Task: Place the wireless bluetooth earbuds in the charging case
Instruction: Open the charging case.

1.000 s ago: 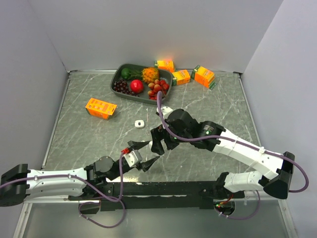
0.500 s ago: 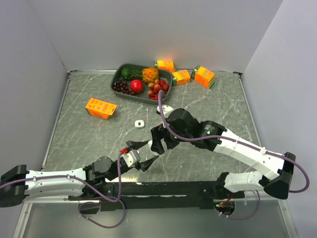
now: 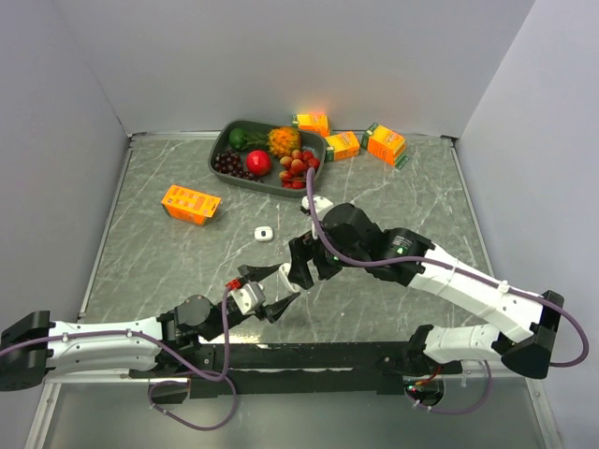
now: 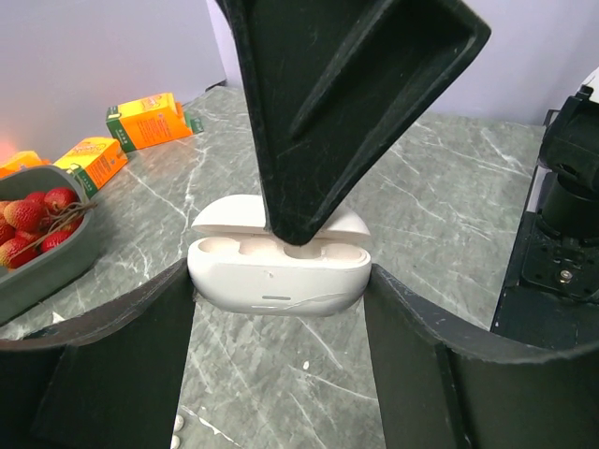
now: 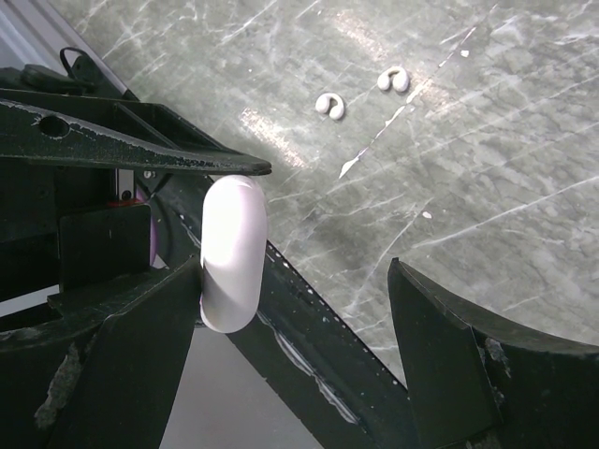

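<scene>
Tabletop (image 3: 150,257) of grey marble carries, at its far side, a dark tray (image 3: 217,154) of fruit and three orange boxes (image 3: 191,203), with a fourth nearer, at the left; their print is too small to read in any view. Nearer the arms, the left gripper (image 3: 285,284) is clamped on an open white case (image 4: 276,281), one finger against each end, lid (image 4: 225,213) tipped back and wells (image 4: 251,249) facing up; both look empty, though a finger hides part of one. The right gripper (image 5: 295,276) stands wide with nothing between its fingers, and one finger reaches down to the mouth of the case. Two earbuds (image 5: 329,106), tiny white hooked shapes, lie bare on the marble side by side, well apart from the held case. The step in hand looks like fetching the first earbud. To do it well, the right gripper should lift clear of the lid without knocking it shut, narrow its jaws a good deal before descending, and pinch one earbud across its thicker body so the other is not flicked away. The left gripper should hold the case level and steady, mouth upward. The earbud must then be turned to match its well and lowered straight in, not dropped. The case shows only a short mark on its front, no brand or lettering that can be read.
</scene>
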Controlling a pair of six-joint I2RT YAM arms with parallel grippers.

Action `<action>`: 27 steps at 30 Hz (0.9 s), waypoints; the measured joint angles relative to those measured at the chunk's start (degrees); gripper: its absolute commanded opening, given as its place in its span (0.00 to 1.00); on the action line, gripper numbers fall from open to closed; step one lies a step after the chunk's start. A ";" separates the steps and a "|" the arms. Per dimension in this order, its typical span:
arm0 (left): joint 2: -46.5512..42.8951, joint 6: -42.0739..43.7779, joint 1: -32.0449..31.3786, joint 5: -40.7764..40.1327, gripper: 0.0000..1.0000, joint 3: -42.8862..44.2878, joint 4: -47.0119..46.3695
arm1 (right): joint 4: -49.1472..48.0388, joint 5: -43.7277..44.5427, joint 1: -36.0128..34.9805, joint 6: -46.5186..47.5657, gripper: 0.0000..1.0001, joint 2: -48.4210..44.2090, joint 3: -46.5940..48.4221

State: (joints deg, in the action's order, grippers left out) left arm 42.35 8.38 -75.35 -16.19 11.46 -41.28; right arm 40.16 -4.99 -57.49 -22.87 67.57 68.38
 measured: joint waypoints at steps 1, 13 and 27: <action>0.00 0.00 0.00 -0.11 0.01 0.00 0.00 | 0.04 0.07 0.09 0.00 0.87 -0.15 0.00; 0.00 -0.02 0.00 -0.26 0.01 0.00 0.00 | 0.59 1.33 0.79 0.02 0.88 -3.32 0.00; 0.44 0.00 0.00 -0.33 0.01 0.00 0.00 | -0.52 0.70 -1.33 0.72 0.88 -3.54 2.05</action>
State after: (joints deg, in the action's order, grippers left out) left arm 42.78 8.38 -75.35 -16.51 11.46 -41.28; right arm 39.64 -4.29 -58.83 -22.15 64.03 70.43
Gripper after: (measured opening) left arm 0.698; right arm 0.876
